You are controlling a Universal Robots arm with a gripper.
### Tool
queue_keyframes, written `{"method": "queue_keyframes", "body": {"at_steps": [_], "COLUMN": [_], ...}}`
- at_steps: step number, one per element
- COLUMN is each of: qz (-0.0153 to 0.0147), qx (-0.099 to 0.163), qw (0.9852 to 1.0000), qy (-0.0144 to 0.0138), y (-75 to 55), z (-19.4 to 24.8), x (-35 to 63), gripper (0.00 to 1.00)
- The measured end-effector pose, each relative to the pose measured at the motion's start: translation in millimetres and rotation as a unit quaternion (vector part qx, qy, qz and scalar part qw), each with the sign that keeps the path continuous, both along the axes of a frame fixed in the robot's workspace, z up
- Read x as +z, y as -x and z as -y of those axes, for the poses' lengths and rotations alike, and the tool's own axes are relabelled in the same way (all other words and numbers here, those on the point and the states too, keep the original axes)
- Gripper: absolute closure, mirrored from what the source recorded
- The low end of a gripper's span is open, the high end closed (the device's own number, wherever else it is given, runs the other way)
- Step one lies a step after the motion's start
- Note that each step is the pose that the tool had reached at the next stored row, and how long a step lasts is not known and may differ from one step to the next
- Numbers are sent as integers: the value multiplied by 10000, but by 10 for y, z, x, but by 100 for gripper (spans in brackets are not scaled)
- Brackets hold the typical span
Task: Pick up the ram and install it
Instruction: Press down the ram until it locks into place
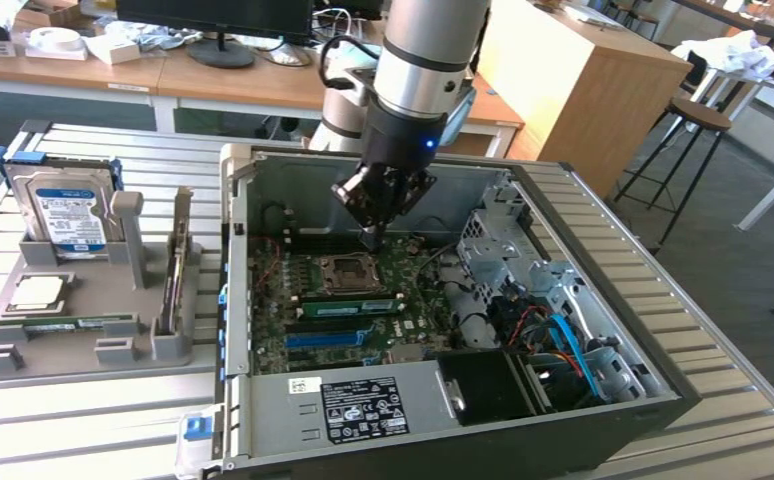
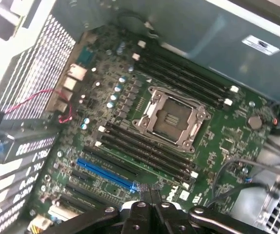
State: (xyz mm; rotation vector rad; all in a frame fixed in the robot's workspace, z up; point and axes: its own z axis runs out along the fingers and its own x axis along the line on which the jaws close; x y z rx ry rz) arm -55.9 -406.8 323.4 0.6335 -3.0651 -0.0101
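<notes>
The ram (image 1: 70,322), a thin green stick, lies flat in the grey holder tray (image 1: 40,360) on the exterior view's left, outside the computer case. My gripper (image 1: 372,238) hangs inside the open case (image 1: 534,175), well above the motherboard (image 1: 300,350) and beside the CPU socket (image 1: 350,268). Its fingers are shut together with nothing between them. In the wrist view the gripper (image 2: 150,200) points down at the motherboard (image 2: 228,141), where the long black memory slots (image 2: 147,151) beside the CPU socket (image 2: 171,117) look dark.
A hard drive (image 1: 70,215) with a blue-white label stands upright at the tray's back. A blue slot strip (image 1: 327,338) (image 2: 106,173) lies on the board. Drive cages and blue cables (image 1: 567,335) crowd the case's right side. A stool (image 1: 687,120) and desks stand behind.
</notes>
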Motion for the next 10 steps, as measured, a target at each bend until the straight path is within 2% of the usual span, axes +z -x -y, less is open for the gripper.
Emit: {"method": "queue_keyframes", "body": {"at_steps": [5, 10], "qz": [0, 0], "qx": [-455, -912], "qw": [9990, 9958], "qy": [0, 0], "y": [0, 0], "z": [0, 0], "x": [-5, -11], "gripper": [90, 90]}}
